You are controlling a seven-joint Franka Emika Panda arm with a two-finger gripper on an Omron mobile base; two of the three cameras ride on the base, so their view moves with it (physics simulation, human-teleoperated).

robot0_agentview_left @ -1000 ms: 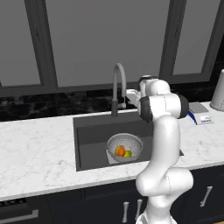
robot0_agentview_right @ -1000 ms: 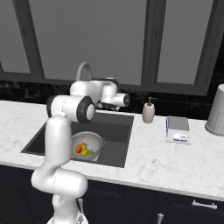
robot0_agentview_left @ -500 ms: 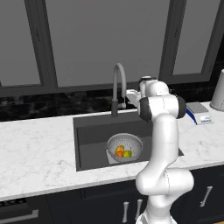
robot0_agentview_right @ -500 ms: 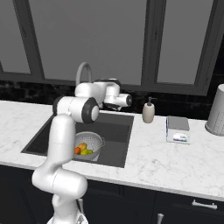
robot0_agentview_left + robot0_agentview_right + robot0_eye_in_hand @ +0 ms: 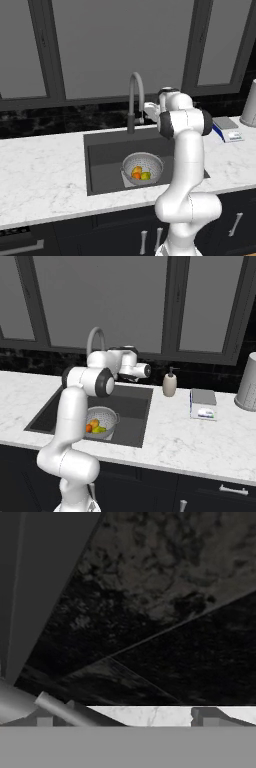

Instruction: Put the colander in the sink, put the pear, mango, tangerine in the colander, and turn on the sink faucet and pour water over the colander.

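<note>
Silver-grey and full of small holes, the colander [image 5: 143, 167] sits upright on the floor of the sink [image 5: 105, 152], toward the front and near the middle of the basin, rim facing up. Three fruits lie together inside it: the tangerine [image 5: 136, 175] to the left, the pear [image 5: 145, 175] to the right and the mango [image 5: 137, 170] behind them; in the right base view the same bowl [image 5: 101, 421] shows partly behind the white arm. The sink faucet [image 5: 135, 101] stands upright at the back edge of the sink, its gooseneck arching forward over the basin. The claw [image 5: 149, 108] is held level just beside the faucet's column, pointing along the back of the bench [image 5: 40, 175]; in the hand view its two dark tips stand wide apart with nothing between them, and a slim grey bar, the small side lever [image 5: 62, 710], lies just beside the left tip; whether they touch cannot be told. Compared with a second ago, the arm's upper joints have shifted slightly, while the colander lies as before and the tangerine has shifted a little to the front left inside it.
</note>
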